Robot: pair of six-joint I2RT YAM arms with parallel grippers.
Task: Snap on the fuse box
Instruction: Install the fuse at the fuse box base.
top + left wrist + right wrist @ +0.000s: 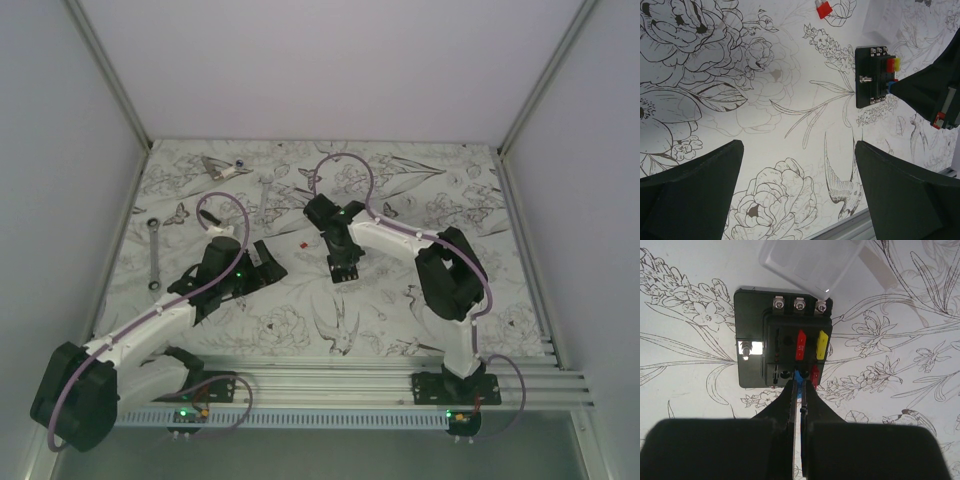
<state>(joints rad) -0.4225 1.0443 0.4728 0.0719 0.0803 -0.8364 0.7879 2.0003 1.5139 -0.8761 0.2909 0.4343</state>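
Observation:
The fuse box (780,340) is a black square block lying flat on the flower-printed table, with a red fuse (801,345) and a yellow fuse (822,344) seated in its slots. My right gripper (800,385) is at the box's near edge, shut on a small blue fuse (800,376) that touches the box beside another red fuse (814,374). The left wrist view shows the fuse box (871,77) from the side with the right gripper's fingers (920,92) against it. My left gripper (799,147) hovers open over bare table, to the left of the box.
A clear plastic cover (812,262) lies just beyond the box. A loose red fuse (304,243) sits on the table between the arms. Two metal wrenches (155,255) (266,195) and a small metal tool (222,168) lie at the left and back.

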